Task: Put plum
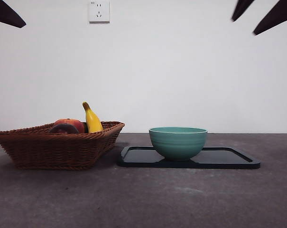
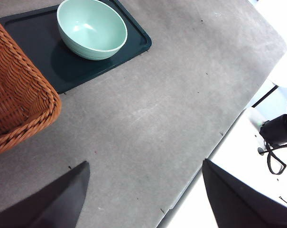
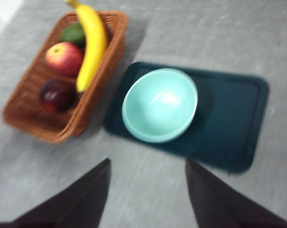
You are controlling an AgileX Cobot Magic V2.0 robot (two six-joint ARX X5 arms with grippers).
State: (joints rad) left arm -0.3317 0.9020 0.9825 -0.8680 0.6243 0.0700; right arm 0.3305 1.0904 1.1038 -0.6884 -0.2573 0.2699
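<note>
The dark maroon plum [image 3: 56, 95] lies in the wicker basket [image 3: 25, 121] beside a red apple [image 3: 64, 58], a yellow banana [image 3: 91, 45] and a green fruit [image 3: 73, 33]. In the front view the plum [image 1: 63, 128] peeks over the basket rim [image 1: 53, 147]. A teal bowl [image 1: 178, 141] stands empty on a dark tray [image 1: 228, 159]; both show in the right wrist view, bowl [image 3: 160, 104] and tray [image 3: 233, 123]. My right gripper [image 3: 148, 199] is open, high above the table near the bowl. My left gripper [image 2: 143, 199] is open and empty above bare table.
The basket's corner [image 2: 20, 104] and the bowl [image 2: 91, 28] on the tray [image 2: 29, 38] show in the left wrist view. The table's edge [image 2: 214, 142] runs close to the left gripper, with black cables [image 2: 276, 156] beyond it. A wall socket [image 1: 99, 10] is behind.
</note>
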